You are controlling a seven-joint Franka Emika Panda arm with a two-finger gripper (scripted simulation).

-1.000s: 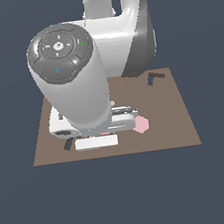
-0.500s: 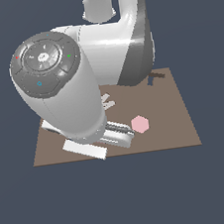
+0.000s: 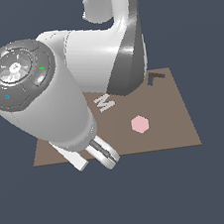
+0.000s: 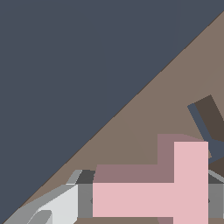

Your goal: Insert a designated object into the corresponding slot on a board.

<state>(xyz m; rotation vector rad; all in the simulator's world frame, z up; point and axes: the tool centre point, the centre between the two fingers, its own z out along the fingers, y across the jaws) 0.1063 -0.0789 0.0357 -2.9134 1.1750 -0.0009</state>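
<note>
Near the board's (image 3: 180, 125) edge, the pink T (image 4: 175, 192) is held clamped in the gripper (image 3: 105, 157), raised above the surface so it can be carried to the slot (image 4: 210, 120).

Exterior cam: high, looking down at an angle on the brown board (image 3: 161, 127); arm (image 3: 48, 102) sits close to the lens and hides much of the board's 9 o'clock half. Wrist cam: v. close, looking steeply down past the claw (image 4: 144, 203) at the pink T (image 4: 175, 188) and one board (image 4: 144, 113) edge. Shared: board surface and claw fingers.
</note>
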